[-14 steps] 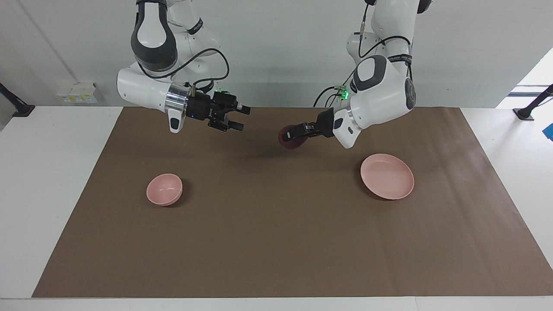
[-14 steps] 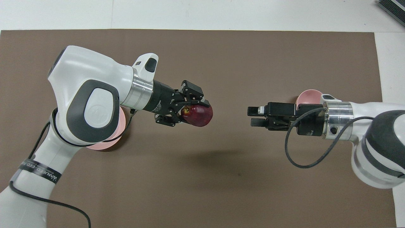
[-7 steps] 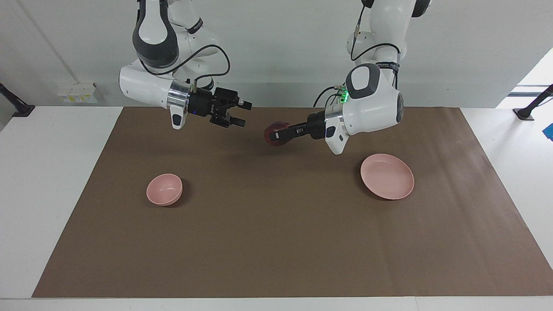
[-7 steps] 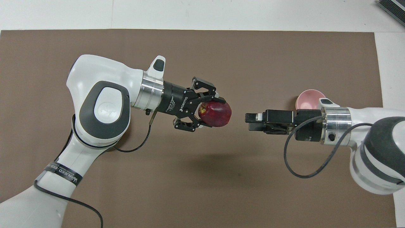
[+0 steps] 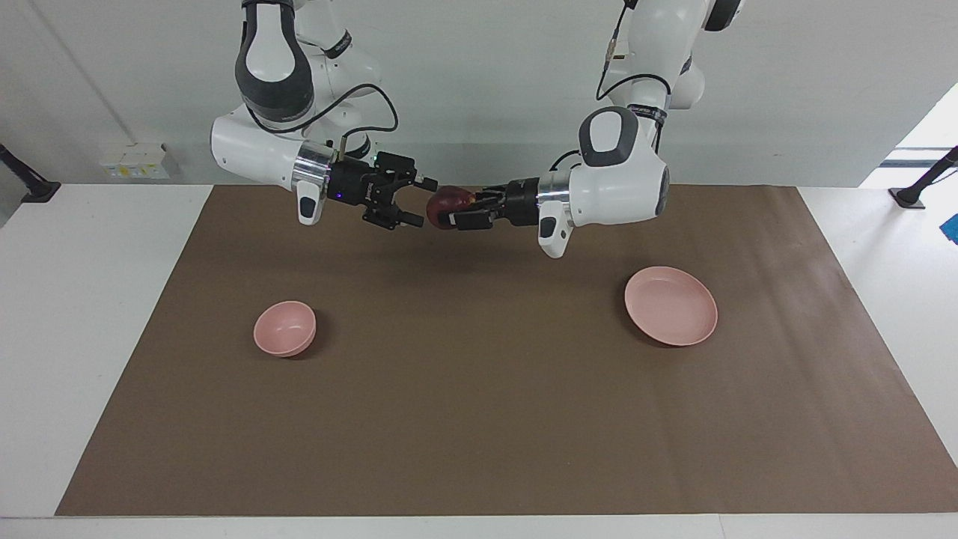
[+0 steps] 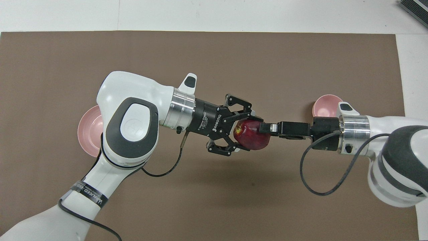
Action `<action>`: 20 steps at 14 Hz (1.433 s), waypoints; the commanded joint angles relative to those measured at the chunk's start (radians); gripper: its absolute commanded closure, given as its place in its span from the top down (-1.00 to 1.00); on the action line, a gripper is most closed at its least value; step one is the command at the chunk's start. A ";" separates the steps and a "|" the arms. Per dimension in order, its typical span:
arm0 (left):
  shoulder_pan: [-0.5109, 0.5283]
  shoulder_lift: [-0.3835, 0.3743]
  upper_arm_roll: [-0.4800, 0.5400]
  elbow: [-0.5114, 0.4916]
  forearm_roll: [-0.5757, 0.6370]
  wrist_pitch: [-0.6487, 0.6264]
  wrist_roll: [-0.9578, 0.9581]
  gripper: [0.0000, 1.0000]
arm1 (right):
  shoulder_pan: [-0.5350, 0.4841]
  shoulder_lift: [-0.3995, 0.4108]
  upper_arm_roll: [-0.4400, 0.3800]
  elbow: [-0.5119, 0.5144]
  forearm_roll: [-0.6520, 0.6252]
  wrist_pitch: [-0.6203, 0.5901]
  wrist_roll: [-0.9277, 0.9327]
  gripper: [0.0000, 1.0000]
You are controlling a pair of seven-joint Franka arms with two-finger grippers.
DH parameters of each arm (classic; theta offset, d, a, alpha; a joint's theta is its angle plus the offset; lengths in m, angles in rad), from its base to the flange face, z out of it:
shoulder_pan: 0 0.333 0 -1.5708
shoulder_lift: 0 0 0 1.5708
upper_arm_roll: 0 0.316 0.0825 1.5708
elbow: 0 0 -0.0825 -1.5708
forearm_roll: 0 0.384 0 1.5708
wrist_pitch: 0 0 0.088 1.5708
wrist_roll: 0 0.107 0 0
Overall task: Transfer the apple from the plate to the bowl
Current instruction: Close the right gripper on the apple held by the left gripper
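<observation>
My left gripper (image 5: 458,208) is shut on the dark red apple (image 5: 441,202) and holds it in the air over the mat's middle, near the robots' edge. In the overhead view the left gripper (image 6: 247,134) grips the apple (image 6: 255,139) from the side. My right gripper (image 5: 420,201) is open, level with the apple, its fingertips at the apple's free side; it also shows in the overhead view (image 6: 266,128). The pink plate (image 5: 671,305) lies bare toward the left arm's end, partly hidden under the left arm in the overhead view (image 6: 87,130). The pink bowl (image 5: 284,328) stands toward the right arm's end (image 6: 326,104).
A brown mat (image 5: 479,419) covers most of the white table (image 5: 90,314). A dark object (image 6: 414,8) lies off the mat at the table's corner farthest from the robots, at the right arm's end.
The left gripper has carried the apple up and toward the right gripper. The gap between them has closed and the open right gripper's fingertips now reach the apple.
</observation>
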 commanded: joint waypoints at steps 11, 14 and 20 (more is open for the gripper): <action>-0.017 -0.036 -0.042 -0.069 -0.130 0.053 -0.016 -1.00 | -0.011 -0.067 -0.001 -0.066 0.010 -0.068 0.071 1.00; -0.015 -0.044 -0.042 -0.083 -0.130 0.039 -0.016 -1.00 | -0.013 -0.067 -0.001 -0.066 -0.016 -0.068 0.097 1.00; -0.017 -0.049 -0.041 -0.086 -0.130 0.044 -0.016 -1.00 | -0.013 -0.063 -0.001 -0.063 -0.030 -0.070 0.191 -1.00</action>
